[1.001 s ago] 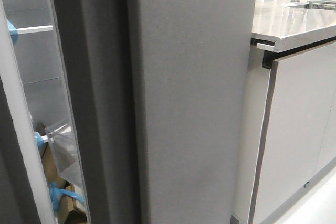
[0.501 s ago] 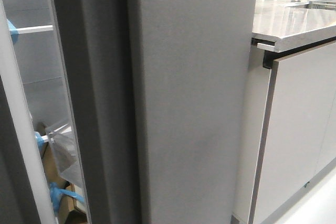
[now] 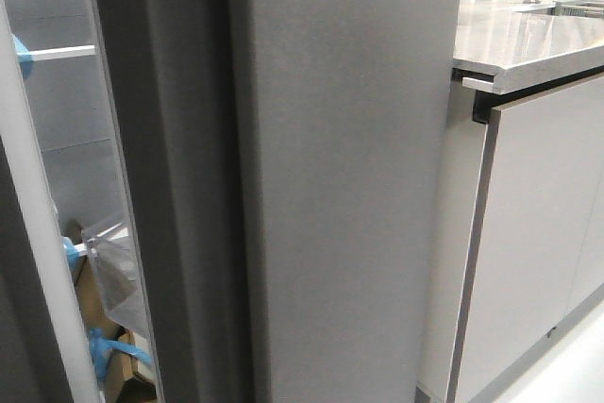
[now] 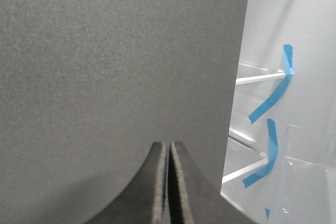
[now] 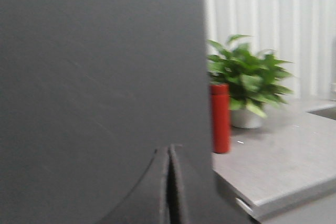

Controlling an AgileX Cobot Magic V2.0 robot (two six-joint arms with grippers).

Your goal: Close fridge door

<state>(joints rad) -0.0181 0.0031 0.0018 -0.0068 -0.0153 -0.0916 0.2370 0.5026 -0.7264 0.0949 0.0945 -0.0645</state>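
Note:
The fridge door is a tall matte dark-grey slab that fills the middle of the front view, with its thick darker edge to its left. It stands ajar, and the lit fridge interior shows beside it. Neither gripper shows in the front view. My left gripper is shut and empty, its tips close against the door face near the door's free edge. My right gripper is shut and empty, its tips close against the door face. I cannot tell whether either one touches the door.
Another dark panel with a white strip stands at the far left. Inside the fridge are shelves with blue tape and a clear bin. To the right is a grey counter over pale cabinet fronts, with a red bottle and a plant.

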